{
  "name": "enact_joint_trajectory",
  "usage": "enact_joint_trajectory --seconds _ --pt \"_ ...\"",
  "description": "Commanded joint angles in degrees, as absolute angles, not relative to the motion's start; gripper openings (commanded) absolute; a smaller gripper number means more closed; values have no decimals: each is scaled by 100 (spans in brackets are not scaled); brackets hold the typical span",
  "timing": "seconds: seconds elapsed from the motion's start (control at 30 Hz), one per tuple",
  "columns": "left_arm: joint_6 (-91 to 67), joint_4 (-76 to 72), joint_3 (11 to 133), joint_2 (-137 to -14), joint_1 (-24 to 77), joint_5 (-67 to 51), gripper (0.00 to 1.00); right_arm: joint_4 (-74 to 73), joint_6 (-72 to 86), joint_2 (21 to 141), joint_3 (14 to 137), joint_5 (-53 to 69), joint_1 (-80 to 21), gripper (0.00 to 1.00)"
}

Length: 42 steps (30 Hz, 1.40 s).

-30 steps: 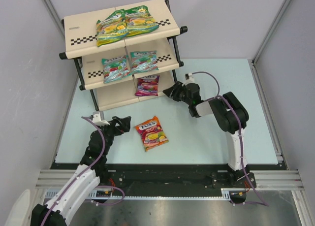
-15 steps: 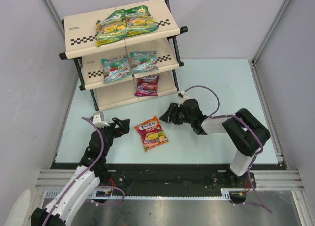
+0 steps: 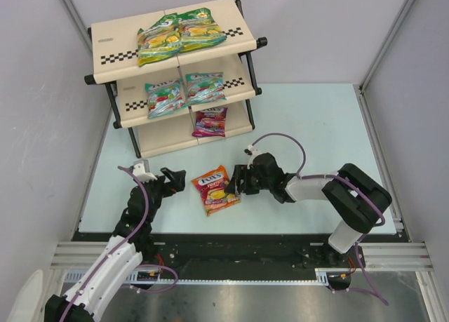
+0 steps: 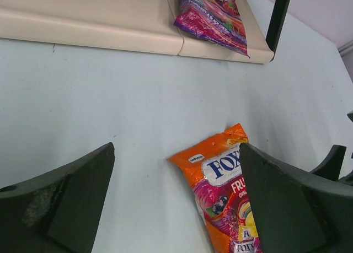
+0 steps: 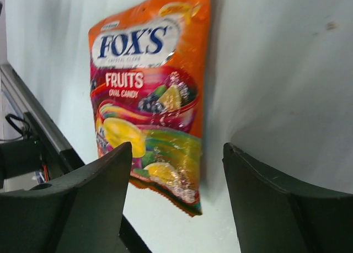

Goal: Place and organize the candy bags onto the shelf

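On the table (image 3: 316, 125), red-orange bag (image 3: 216, 190) lies diagonal, top toward shelf (image 3: 168, 138); left tool (image 3: 176, 178), right tool (image 3: 236, 183) both wide.

At frame centre a red-orange candy bag (image 3: 216, 190) lies flat on the pale table (image 3: 309, 125) between the right gripper (image 3: 236, 182), just beside it, and the left gripper (image 3: 178, 175), while five other bags (image 3: 181, 33) sit on the shelf (image 3: 119, 48) at upper left.
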<state>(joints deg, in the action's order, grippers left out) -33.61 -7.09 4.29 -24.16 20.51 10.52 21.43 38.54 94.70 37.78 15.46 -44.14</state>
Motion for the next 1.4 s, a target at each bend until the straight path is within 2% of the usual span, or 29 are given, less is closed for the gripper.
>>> enact_joint_trajectory --seconds 0.0,0.1,0.2,0.23,0.3,0.33,0.37,0.4,0.63,0.87,1.37 --pt "-3445 -791 685 -2408 2074 1046 100 2021 3911 9571 3700 1635 -4588 72" --pt "-3437 -773 668 -2373 2083 1055 100 2039 3955 9615 3700 1644 -4632 71" --pt "-3454 -765 659 -2347 2083 1037 100 2048 3938 9650 3700 1644 -4632 59" --pt "-3445 -756 650 -2347 2074 1037 100 2057 3929 9650 3700 1661 -4632 42" --pt "-3445 -756 659 -2347 2074 1037 100 2118 3911 9642 3700 1652 -4658 23" --pt "-3437 -756 650 -2338 2074 1037 100 2136 3885 9607 3700 1670 -4658 9" --pt "-3445 -747 650 -2338 2083 1046 100 2171 3859 9589 3700 1661 -4676 2" --pt "-3428 -747 659 -2338 2074 1046 100 2197 3806 9563 3700 1652 -4693 0" --pt "-3480 -589 668 -2312 2074 1169 100 2303 3061 8957 3744 1223 -5027 0" --pt "-3884 -229 598 -1996 2074 1652 100 1951 1874 8455 4402 554 -5440 0" --pt "-4140 589 650 -1117 2074 2715 100 2285 510 10133 6845 1423 -5335 0"
